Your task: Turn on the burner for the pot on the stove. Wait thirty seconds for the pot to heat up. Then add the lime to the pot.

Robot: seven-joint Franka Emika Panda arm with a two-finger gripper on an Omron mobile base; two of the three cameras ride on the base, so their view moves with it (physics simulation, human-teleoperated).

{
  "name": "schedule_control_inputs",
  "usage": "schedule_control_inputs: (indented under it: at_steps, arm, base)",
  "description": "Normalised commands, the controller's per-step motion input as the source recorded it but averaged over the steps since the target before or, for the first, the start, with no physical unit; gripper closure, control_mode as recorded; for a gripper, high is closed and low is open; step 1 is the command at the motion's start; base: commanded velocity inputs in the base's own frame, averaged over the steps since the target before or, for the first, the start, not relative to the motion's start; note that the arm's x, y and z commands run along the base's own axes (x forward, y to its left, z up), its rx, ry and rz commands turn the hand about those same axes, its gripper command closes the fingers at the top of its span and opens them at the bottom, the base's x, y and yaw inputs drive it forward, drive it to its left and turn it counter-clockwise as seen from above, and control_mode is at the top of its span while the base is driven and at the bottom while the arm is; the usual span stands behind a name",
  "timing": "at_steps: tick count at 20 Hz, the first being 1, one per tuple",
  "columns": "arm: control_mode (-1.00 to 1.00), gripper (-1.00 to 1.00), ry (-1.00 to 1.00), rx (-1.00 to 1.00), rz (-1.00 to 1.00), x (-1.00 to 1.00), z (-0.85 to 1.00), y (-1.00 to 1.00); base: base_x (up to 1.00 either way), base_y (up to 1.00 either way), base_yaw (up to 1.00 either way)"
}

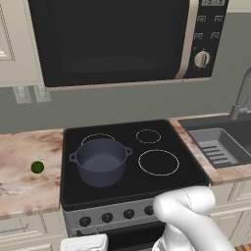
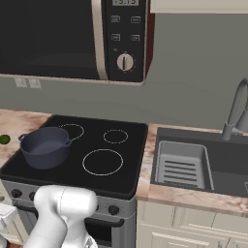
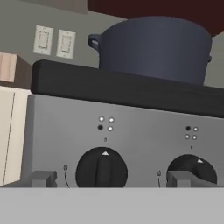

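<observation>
Status: first step, burner not yet switched on, as judged from the knob pointers, which stand upright at their top marks. The heating wait and the transfer of the fruit remain to be done.

The round dark grey-blue metal pot (image 1: 101, 161) with two loop handles stands on the front-left ring of the black glass cooktop stove (image 1: 162, 188). It is open and appears empty. The small dark green round lime (image 1: 37, 167) lies on the marbled worktop (image 1: 19, 186) to the left of the stove, well apart from the pot.

The claw (image 3: 111, 178) is held low, facing the grey steel front panel. Its fingertips (image 3: 43, 178) stand wide apart at full spread and hold nothing. The left black round knob (image 3: 101, 170) lies between them, not yet gripped. A second black knob (image 3: 192, 168) sits to the right, partly behind the other fingertip.

Judgement: the next action is to advance, close on the left knob and rotate it.

Markings: each knob carries a four-dot burner diagram above it. The black microwave (image 1: 112, 39) overhead has a display and button labels too small to read. No brand name is legible.
</observation>
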Motion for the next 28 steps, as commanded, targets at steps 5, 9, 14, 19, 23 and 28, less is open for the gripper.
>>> schedule_control_inputs:
  at_steps: [5, 9, 14, 19, 23, 28]
  arm:
    - [-1.0, -1.0, 0.04, 0.02, 0.0, 0.43, 0.0, -0.22]
    - [-1.0, -1.0, 0.07, 0.0, 0.0, 0.57, 0.0, -0.17]
    - [-1.0, -1.0, 0.0, 0.0, 0.0, 0.32, -0.07, 0.15]
    - [-1.0, -1.0, -0.01, 0.0, 0.0, 0.01, -0.1, 0.5]
    - [-1.0, -1.0, -0.01, 0.0, 0.0, 0.06, 0.0, 0.0]
    - [-1.0, -1.0, 0.0, 0.0, 0.0, 0.03, 0.0, -0.12]
  base:
    - [0.0, 0.0, 0.0]
    - [0.0, 0.0, 0.0]
    - [0.0, 0.0, 0.0]
    - [0.0, 0.0, 0.0]
    - [0.0, 0.0, 0.0]
    - [0.0, 0.0, 0.0]
